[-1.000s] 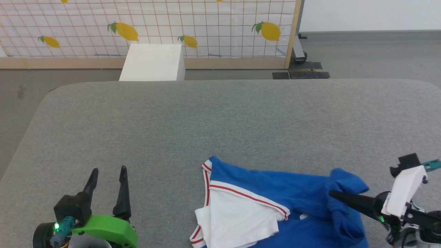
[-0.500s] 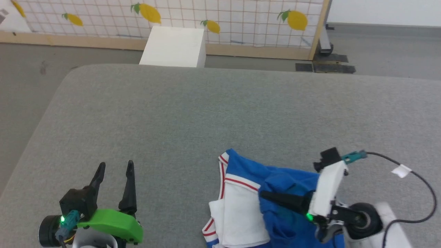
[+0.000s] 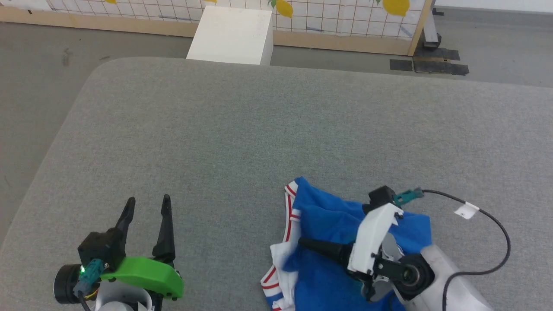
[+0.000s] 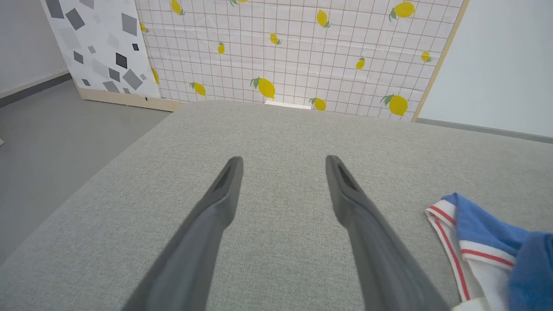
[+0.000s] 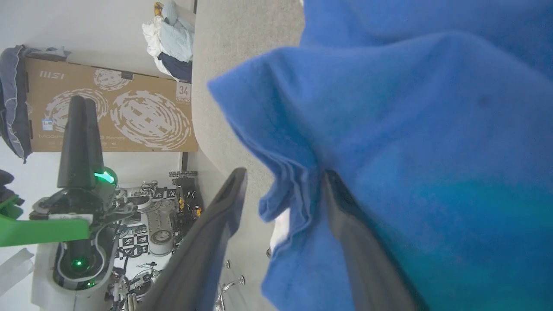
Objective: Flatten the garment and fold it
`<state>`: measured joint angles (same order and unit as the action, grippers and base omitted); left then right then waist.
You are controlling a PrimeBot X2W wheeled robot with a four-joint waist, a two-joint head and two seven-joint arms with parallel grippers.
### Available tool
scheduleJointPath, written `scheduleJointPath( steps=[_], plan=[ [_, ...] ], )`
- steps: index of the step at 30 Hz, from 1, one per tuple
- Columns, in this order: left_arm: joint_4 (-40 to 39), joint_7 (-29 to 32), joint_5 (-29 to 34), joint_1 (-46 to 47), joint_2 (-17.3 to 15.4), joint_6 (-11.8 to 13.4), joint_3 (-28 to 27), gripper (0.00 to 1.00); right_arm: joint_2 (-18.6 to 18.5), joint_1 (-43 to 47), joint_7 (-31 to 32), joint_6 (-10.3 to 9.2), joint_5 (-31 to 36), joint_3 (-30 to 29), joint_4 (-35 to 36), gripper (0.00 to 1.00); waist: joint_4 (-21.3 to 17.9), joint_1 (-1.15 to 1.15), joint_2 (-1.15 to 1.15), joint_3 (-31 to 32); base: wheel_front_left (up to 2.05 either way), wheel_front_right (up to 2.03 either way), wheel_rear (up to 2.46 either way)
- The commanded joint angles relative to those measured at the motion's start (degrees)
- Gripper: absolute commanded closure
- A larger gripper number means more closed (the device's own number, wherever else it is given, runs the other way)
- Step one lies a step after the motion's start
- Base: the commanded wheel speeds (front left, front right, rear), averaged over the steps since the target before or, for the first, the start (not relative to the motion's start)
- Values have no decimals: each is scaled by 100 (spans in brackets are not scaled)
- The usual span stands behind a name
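Garment [image 3: 328, 216] partly folded on table [image 3: 259, 129], wide bare surface beyond; left fingers [image 3: 165, 229], right fingers [image 5: 358, 242] apart.

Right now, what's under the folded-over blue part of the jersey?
A white sleeve with red-striped trim pokes out beneath the fold of the royal-blue jersey T-shirt, on the grey fabric table. Whatever else lies under it is covered.

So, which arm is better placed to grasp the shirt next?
Probably the right: the right gripper is open at the garment, a blue fold between its fingers. The left gripper hovers open above the grey surface, apart from the cloth.
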<state>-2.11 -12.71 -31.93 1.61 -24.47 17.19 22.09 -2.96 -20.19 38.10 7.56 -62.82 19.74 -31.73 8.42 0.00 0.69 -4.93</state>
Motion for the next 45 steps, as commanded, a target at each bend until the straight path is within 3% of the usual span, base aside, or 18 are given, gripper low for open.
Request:
scheduleJointPath(
  steps=[1, 6, 10, 15, 18, 22, 29, 38, 45],
  plan=[
    [32, -42, -58, 104, 34, -30, 7, 0, 8, -146, -83, -8, -3, 109, 4, 0, -15, 0, -69, 10, 0, 0, 0],
    [103, -62, -63, 110, 49, -44, 18, 0, -21, -315, -258, -8, 100, 614, 263, 0, -63, 0, -69, 93, 0, 0, 0],
    [120, -67, -68, 80, 45, -32, 28, 0, -274, -460, -589, -8, 455, 1214, 781, 0, -106, 0, -69, 178, 0, 0, 0],
    [116, -68, -81, 35, 33, 5, 18, 0, -827, -738, -1558, -8, 1749, 1908, 1164, 0, -209, 0, -69, 284, 0, 0, 0],
    [110, -72, -91, 15, 34, 19, 15, 0, -950, -767, -2105, -8, 2497, 1875, 1116, 0, -288, 0, -69, 338, 0, 0, 0],
    [114, -80, -94, -14, 35, 43, 13, 0, -976, -598, -2844, -8, 3407, 1346, 1088, 0, -402, 0, -69, 419, 0, 0, 0],
    [127, -110, -116, -94, 27, 78, -38, 0, -884, 190, -3787, -8, 4541, -233, 1532, 0, -604, 0, -69, 526, 0, 0, 0],
    [180, -139, -133, -182, -23, 72, -90, 0, -730, 1388, -3668, -8, 4978, -1987, 2769, 0, -793, 0, -69, 635, 0, 0, 0],
    [269, -103, -149, -244, -52, 34, -25, 0, -485, 2425, -3268, -8, 5195, -2679, 3850, 0, -898, 0, -69, 714, 0, 0, 0]
  ],
)
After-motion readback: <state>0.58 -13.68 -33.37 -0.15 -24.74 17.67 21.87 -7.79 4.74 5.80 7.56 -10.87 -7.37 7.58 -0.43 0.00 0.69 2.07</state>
